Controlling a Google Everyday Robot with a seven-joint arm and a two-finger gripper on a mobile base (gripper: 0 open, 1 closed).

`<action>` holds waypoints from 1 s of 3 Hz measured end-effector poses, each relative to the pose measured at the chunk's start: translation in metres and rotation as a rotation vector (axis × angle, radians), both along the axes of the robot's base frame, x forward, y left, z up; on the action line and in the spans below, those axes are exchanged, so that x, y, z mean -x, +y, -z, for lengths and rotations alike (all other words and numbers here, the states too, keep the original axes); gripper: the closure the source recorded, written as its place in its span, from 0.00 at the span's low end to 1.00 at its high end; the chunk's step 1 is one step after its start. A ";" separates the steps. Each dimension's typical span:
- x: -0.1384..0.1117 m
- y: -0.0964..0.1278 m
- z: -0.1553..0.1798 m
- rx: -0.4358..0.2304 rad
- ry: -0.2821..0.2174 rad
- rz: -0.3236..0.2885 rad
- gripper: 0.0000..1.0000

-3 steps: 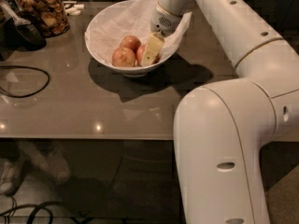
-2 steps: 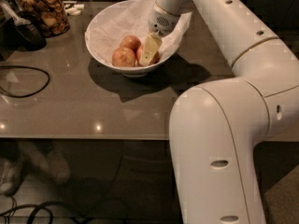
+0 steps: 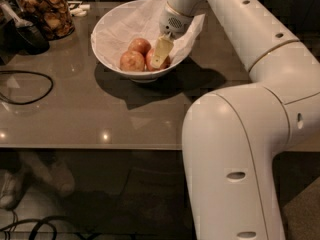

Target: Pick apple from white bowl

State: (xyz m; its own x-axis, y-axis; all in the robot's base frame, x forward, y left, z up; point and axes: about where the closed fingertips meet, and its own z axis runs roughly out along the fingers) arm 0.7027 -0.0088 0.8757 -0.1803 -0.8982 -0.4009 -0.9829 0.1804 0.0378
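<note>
The white bowl (image 3: 107, 54) stands at the back middle of the table, lined with crumpled white paper. Three apples lie in it. The pinkish-red apple (image 3: 149, 59) is on the right and is partly hidden by my gripper. A second apple (image 3: 131, 61) lies at the front left and a third (image 3: 139, 45) behind it. My gripper (image 3: 160, 59) reaches down into the bowl from the back right and sits right at the pinkish-red apple.
A glass jar of brown snacks (image 3: 45, 11) stands at the back left, with a dark object (image 3: 25, 34) beside it. A black cable (image 3: 22, 86) loops on the left of the grey table (image 3: 100, 119). My white arm (image 3: 240, 149) fills the right foreground.
The gripper stays in the bowl at the right-hand apple. The near part of the arm has shifted slightly to the left.
</note>
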 end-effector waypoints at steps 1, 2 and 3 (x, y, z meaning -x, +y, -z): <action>0.000 0.000 0.000 0.000 0.000 0.000 1.00; 0.000 0.000 0.000 0.000 0.000 0.000 1.00; 0.000 0.000 -0.024 -0.043 -0.063 0.006 1.00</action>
